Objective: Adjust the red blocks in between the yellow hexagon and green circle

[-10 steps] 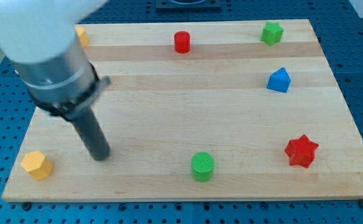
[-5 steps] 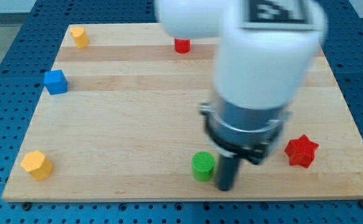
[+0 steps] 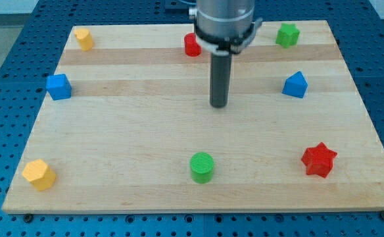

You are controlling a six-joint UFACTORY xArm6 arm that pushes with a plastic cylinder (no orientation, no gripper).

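There is no pincer on this arm, so nothing is spread, pressed together or pinched; the arm ends in a straight dark rod, and my tip (image 3: 218, 105) rests on the pale wooden worktop (image 3: 133, 138) a little above its middle, touching no block. The small red cylinder block (image 3: 191, 45) stands near the worktop's top edge, just up and to the view's left of the rod, partly hidden behind the arm's grey collar. The red star-shaped block (image 3: 319, 160) sits near the bottom right corner, well apart from my tip. The yellow hexagon block (image 3: 39, 174) lies in the bottom left corner, and the green circle block (image 3: 202, 167) stands near the bottom edge, roughly below my tip and slightly to the view's left; the stretch of worktop between these two holds no block. Around the rest: a second small yellow block (image 3: 83, 37), its shape hard to make out, in the top left corner; a blue cube block (image 3: 58, 86) by the left edge; a green star-like block (image 3: 287, 34) near the top right corner; and a blue block with a peaked top (image 3: 295, 85) toward the right edge.
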